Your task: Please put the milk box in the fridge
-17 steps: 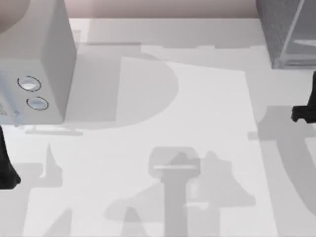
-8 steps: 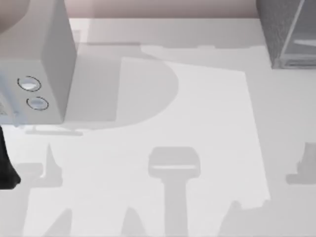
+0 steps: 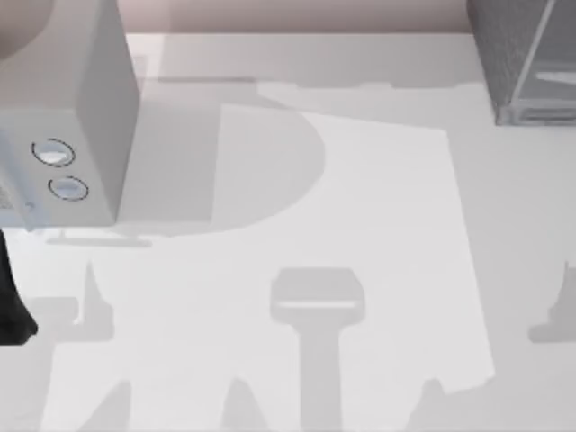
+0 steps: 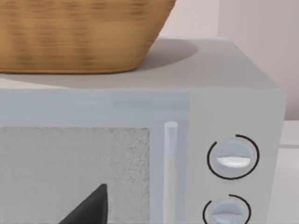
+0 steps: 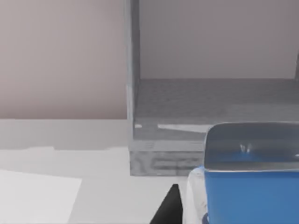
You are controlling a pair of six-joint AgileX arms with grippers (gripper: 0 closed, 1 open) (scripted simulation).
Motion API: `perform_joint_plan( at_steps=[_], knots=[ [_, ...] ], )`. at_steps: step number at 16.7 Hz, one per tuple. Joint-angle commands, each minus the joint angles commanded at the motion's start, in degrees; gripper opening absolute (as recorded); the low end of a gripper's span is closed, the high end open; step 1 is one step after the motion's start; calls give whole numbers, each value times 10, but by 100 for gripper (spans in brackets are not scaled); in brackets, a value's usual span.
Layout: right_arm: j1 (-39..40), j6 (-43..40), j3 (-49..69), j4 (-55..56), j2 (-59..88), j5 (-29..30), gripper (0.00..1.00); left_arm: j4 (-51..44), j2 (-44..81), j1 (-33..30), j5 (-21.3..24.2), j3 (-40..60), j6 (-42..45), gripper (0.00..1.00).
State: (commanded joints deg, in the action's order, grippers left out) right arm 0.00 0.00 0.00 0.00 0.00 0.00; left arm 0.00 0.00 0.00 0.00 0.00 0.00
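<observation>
Right up against the right gripper (image 5: 187, 212) sits the milk box (image 5: 250, 186), apparently carried, though whether the fingers pinch it I cannot tell. Straight ahead, beyond the carton, the fridge (image 5: 210, 107) stands open, its shelf facing the claw. The left arm (image 3: 13, 306) idles by the microwave (image 4: 224, 154), farther off.

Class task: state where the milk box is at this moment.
In the right wrist view the milk box sits close to the camera, just before the fridge, whose shelf lies behind it.
</observation>
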Motion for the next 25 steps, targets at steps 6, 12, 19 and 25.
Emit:
perform_joint_plan(
  at_steps=[6, 12, 19, 25],
  knots=[
    [-2, 3, 24, 29, 38, -8, 0, 0, 0, 0, 0, 0, 0, 100],
    [-32, 5, 148, 181, 273, -46, 0, 0, 0, 0, 0, 0, 0, 100],
    [-90, 7, 341, 420, 747, -98, 0, 0, 0, 0, 0, 0, 0, 100],
    [-136, 9, 487, 600, 1097, -131, 0, 0, 0, 0, 0, 0, 0, 100]
  ],
)
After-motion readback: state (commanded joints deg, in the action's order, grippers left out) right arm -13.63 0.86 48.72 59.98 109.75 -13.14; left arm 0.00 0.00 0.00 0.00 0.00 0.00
